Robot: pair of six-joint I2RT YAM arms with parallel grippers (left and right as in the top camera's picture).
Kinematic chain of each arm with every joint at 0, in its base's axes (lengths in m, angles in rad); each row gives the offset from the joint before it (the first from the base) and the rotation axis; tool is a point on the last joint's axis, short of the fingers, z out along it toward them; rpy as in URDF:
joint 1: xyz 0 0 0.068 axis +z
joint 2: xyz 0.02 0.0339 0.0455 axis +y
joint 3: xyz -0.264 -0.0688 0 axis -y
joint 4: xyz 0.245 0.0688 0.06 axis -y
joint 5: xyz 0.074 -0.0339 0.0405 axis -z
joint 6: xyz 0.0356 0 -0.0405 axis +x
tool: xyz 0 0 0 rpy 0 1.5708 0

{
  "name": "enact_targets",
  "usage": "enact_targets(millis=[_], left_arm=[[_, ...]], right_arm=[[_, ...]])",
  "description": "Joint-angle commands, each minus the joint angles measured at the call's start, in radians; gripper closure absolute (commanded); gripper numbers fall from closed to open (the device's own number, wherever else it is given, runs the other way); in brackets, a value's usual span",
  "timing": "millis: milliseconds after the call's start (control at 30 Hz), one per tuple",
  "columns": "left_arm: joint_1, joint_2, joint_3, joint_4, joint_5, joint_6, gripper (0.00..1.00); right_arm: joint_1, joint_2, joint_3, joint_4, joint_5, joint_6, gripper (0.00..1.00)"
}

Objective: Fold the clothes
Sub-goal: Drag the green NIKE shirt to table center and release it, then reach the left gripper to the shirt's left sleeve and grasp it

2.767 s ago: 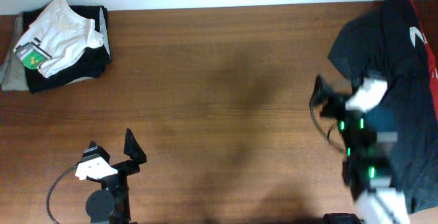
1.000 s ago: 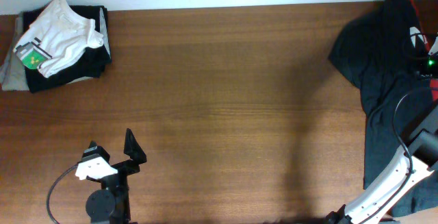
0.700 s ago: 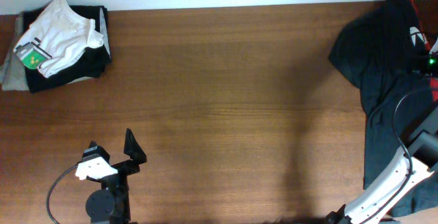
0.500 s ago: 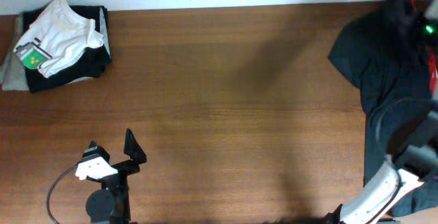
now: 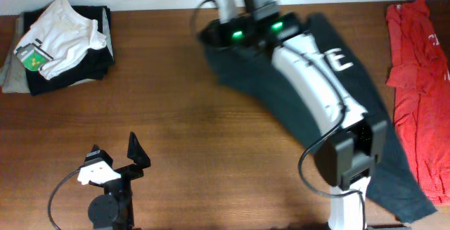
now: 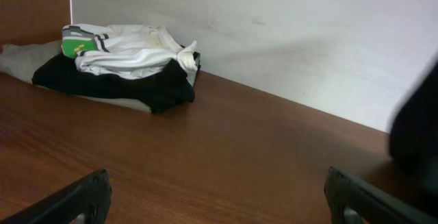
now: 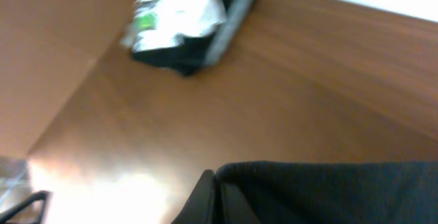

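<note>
A large black T-shirt [image 5: 302,110] with a white letter showing lies stretched slantwise from the far middle of the table to the near right corner. My right gripper [image 7: 215,177] is shut on its edge [image 7: 321,190], and the arm reaches over the cloth to the far middle [image 5: 211,36]. At the right edge a red T-shirt [image 5: 415,82] lies spread out. My left gripper [image 5: 114,152] stands open at the near left, nothing between its fingers [image 6: 75,200], far from both shirts. In the left wrist view a dark bit of the black shirt [image 6: 419,135] shows at the right.
A stack of folded garments [image 5: 60,43], white on top of black and grey, sits in the far left corner and also shows as a stack [image 6: 130,59] in the left wrist view and a stack [image 7: 185,18] in the right wrist view. A white wall [image 6: 274,39] runs behind the table.
My right arm has swung from the far right corner to the far middle, dragging the black T-shirt leftwards and uncovering the red one. The left arm has not moved.
</note>
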Motion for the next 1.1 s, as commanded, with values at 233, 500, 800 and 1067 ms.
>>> enact_targets(millis=[233, 500, 800, 1067], left_arm=[[0.000, -0.004, -0.003, -0.001, -0.008, 0.012, 0.01], [0.000, -0.004, -0.003, -0.001, -0.008, 0.012, 0.01], [0.000, -0.004, -0.003, -0.001, -0.008, 0.011, 0.01], [0.000, -0.004, -0.003, 0.004, -0.007, 0.011, 0.01]], right_arm=[[0.139, -0.011, 0.006, 0.007, 0.121, 0.136, 0.64], [-0.183, -0.011, 0.006, -0.230, 0.125, 0.136, 0.01], [-0.625, -0.011, 0.006, -0.479, 0.125, 0.136, 0.01], [-0.703, -0.011, 0.006, -0.494, 0.125, 0.136, 0.01]])
